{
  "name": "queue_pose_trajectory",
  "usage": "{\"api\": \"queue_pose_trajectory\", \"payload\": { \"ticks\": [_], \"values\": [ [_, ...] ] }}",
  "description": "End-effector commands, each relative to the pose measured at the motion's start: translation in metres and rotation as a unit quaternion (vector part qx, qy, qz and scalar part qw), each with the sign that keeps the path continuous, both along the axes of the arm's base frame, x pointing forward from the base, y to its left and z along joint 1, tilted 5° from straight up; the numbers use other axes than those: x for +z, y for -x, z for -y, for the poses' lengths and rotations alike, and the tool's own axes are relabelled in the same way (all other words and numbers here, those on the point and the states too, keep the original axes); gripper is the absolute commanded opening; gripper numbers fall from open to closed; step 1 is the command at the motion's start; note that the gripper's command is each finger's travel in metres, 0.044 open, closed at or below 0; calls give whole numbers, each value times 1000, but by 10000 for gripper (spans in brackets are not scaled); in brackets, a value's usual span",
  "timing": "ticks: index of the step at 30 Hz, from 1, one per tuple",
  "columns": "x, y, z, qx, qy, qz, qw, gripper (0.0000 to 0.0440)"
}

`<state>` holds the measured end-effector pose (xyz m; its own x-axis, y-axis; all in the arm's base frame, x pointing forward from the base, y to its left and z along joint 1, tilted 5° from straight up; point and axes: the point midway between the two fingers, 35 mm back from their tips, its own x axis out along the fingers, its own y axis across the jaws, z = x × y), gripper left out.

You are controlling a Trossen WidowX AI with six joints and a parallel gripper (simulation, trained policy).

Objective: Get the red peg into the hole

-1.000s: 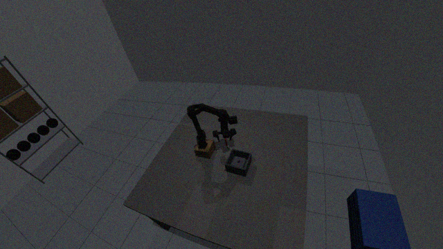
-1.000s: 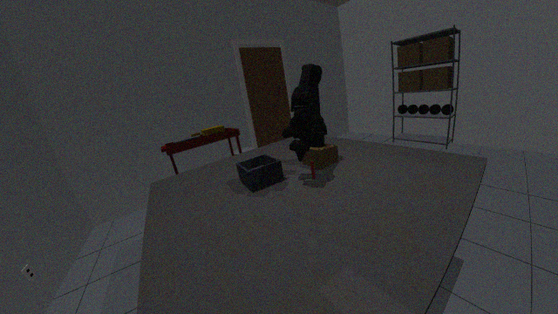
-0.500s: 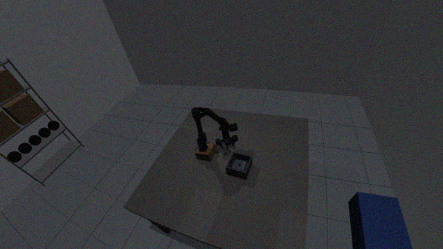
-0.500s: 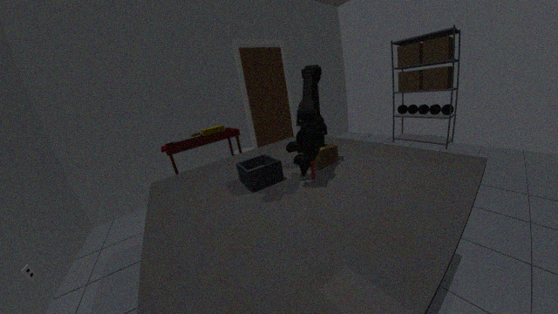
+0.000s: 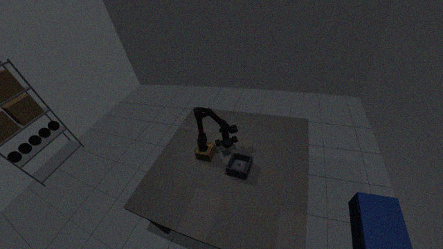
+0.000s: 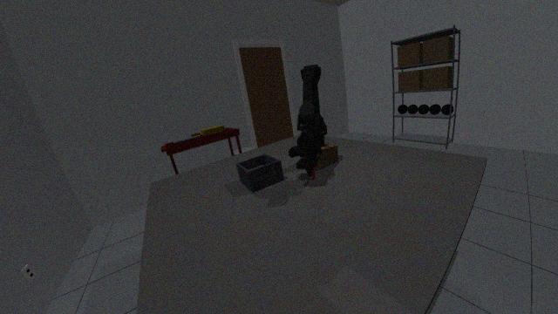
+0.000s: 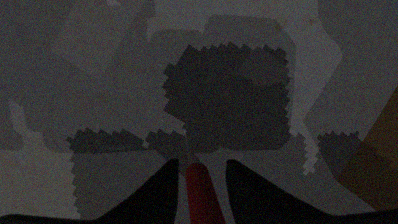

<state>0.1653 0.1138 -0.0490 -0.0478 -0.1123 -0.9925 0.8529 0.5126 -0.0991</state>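
Item: red peg (image 6: 313, 174) (image 7: 205, 195), between the jaws of the gripper (image 5: 226, 151) (image 6: 307, 176) (image 7: 202, 163), long axis running lengthwise between the fingers. Jaws: partly open, slim gap either side; grip not yet made.

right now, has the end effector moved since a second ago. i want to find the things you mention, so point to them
yes, downward: in the exterior view, the end effector (image 5: 226, 151) (image 6: 307, 175) (image 7: 202, 165) now reaches lower beside the orange block (image 5: 203, 156) (image 6: 330, 155) (image 7: 382, 152)
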Motion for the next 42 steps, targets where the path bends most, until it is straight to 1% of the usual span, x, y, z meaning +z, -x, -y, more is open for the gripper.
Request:
{"api": "queue_pose_trajectory", "payload": {
  "ticks": [1,3,10,25,35,42],
  "values": [
    [2,-2,-3,5,-14,-12,1000,9],
    [3,-3,-3,6,-19,-17,1000,0],
    [21,-20,2,33,-1,23,999,0],
    [72,-58,17,84,35,80,993,0],
    [107,-88,33,96,52,104,989,0],
    [121,-107,54,89,61,108,988,0]
  ]
}}
